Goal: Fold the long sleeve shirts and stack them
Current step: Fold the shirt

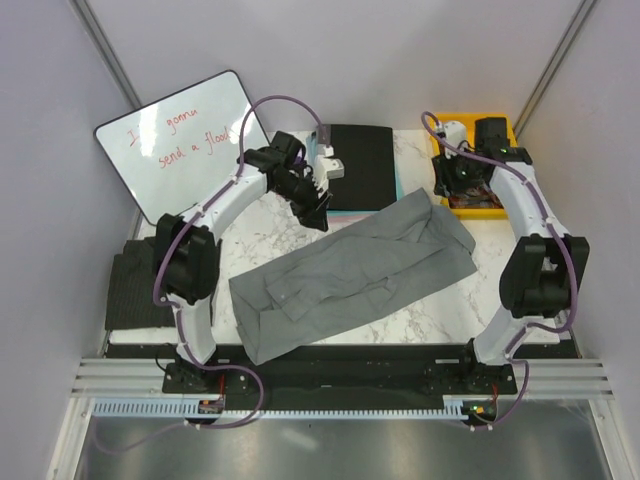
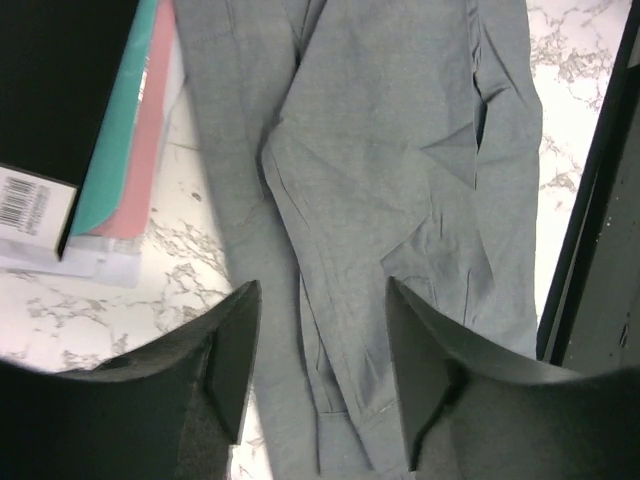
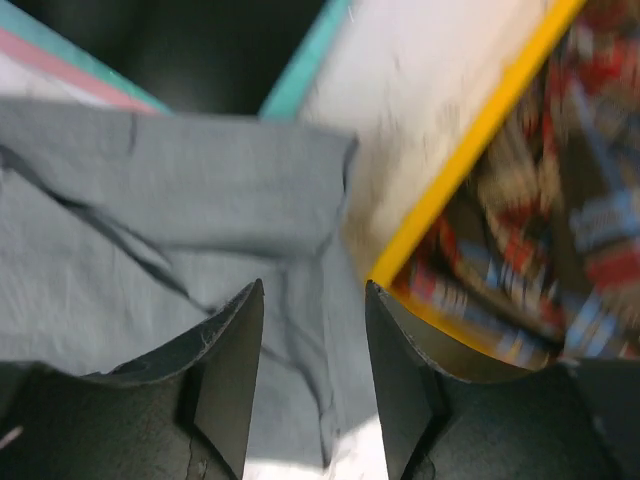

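Your marble table (image 1: pixel 450 305) carries the grey shirt (image 1: pixel 350 270), which lies flat and loosely folded on a slant from the near left corner up toward the far right. A whiteboard (image 1: pixel 180 140) with red writing leans off the far left corner. What looks like the dark striped shirt (image 1: pixel 128 290) sits folded at the left edge, partly behind your left arm. The black book (image 1: pixel 355 165) with a teal edge lies at the far edge, and the grey shirt's upper side touches it. A yellow tray (image 1: pixel 480 212) sits at the far right corner. Your left gripper (image 2: pixel 322 290) hangs above the shirt beside the book, fingers spread and holding nothing. Your right gripper (image 3: pixel 312 290) is spread too, over the shirt's far right corner beside the tray, empty.
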{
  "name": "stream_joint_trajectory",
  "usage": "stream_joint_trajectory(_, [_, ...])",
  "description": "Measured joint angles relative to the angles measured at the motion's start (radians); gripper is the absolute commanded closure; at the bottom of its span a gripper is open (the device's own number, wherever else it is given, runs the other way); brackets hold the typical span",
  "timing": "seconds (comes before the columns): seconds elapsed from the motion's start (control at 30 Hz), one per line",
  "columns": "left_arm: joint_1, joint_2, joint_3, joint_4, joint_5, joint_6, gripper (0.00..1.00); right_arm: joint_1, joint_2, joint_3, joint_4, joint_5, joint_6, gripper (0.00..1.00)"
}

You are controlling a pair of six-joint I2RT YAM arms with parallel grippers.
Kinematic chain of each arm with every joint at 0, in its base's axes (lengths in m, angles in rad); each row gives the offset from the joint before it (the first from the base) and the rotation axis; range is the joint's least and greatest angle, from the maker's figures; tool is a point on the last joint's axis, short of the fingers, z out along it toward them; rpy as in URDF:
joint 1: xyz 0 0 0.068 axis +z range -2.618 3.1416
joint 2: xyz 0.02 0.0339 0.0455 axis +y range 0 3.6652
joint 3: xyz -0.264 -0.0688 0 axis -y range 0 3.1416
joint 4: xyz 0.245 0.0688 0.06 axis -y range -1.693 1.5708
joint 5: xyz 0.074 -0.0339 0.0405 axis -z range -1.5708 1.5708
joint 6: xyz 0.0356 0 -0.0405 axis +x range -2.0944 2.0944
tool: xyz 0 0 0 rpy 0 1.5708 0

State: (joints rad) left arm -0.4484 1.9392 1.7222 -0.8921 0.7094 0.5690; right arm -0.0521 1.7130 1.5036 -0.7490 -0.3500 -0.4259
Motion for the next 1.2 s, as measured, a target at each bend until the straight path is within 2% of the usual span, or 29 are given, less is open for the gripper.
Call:
stream_joint_trajectory(0.2, [0.041,0.002,-0.128,0.012,0.007,-0.019,0.28,0.124,0.210,0.269,0.011,-0.005,-0.062,0.42])
stream_joint_trajectory(0.4, [0.130,-0.014,-0.258,0.012,-0.002,-0.008,0.27,0.144,0.421,0.428,-0.008,0.037,-0.097,0.40])
stream_joint_trajectory(0.53, [0.145,-0.061,-0.320,0.011,-0.025,0.010,0.24,0.143,0.489,0.443,-0.034,0.068,-0.111,0.36])
stream_joint_trajectory(0.57, [0.145,-0.073,-0.331,0.015,-0.028,0.013,0.20,0.142,0.496,0.443,-0.038,0.073,-0.114,0.36])
stream_joint_trajectory(0.6, [0.145,-0.084,-0.342,0.021,-0.031,0.015,0.01,0.142,0.503,0.443,-0.042,0.078,-0.115,0.36])
stream_joint_trajectory(0.8, [0.167,-0.101,-0.377,0.058,-0.062,0.023,0.01,0.142,0.507,0.441,-0.045,0.086,-0.121,0.38])
stream_joint_trajectory(0.9, [0.183,-0.101,-0.388,0.067,-0.082,0.023,0.01,0.142,0.507,0.438,-0.054,0.086,-0.122,0.44])
stream_joint_trajectory(1.2, [0.196,-0.101,-0.426,0.085,-0.102,0.023,0.01,0.142,0.508,0.434,-0.104,0.085,-0.133,0.47])
